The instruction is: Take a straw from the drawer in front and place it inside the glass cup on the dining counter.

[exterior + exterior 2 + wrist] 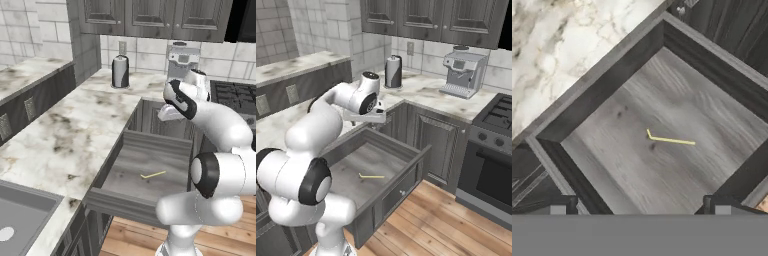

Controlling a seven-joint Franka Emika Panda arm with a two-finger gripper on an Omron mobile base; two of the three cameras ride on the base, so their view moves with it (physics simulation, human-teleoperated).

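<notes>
Straw [671,140] lies flat on drawer [602,87] bottom, well below the wide-apart jaws

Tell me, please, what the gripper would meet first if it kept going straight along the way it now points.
The open gripper looks down into the pulled-out drawer, so it would most likely land on the grey drawer floor close beside the straw, perhaps on the straw itself; depth is hard to judge from here.

The white arm rises from its base, folds at a dark elbow joint and reaches forward, with the wrist bent so the hand faces downward. The gripper [640,207] has its two dark fingers [558,206] spread wide apart, holding nothing and touching nothing.
</notes>
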